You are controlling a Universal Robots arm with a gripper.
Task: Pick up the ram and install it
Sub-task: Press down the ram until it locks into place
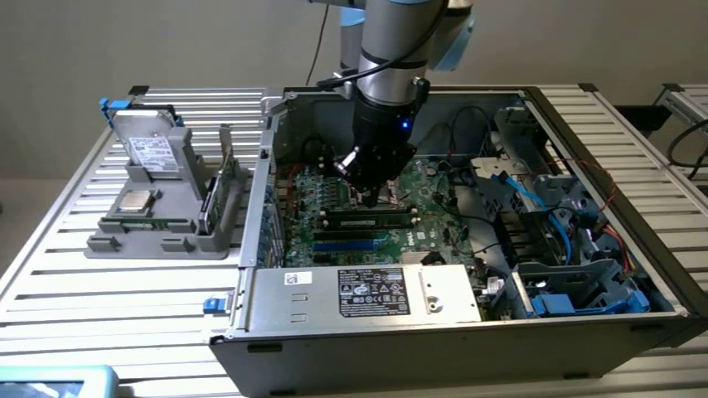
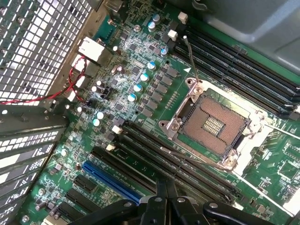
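The gripper, fingers pressed together, stands just above the ram, which lies seated in a black slot of the motherboard; probably it pushes the strip down to lock it.

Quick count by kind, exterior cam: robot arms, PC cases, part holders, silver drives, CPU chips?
Robot arm: 1
Open PC case: 1
Grey part holder: 1
Silver drive: 1
CPU chip: 1
Total: 5
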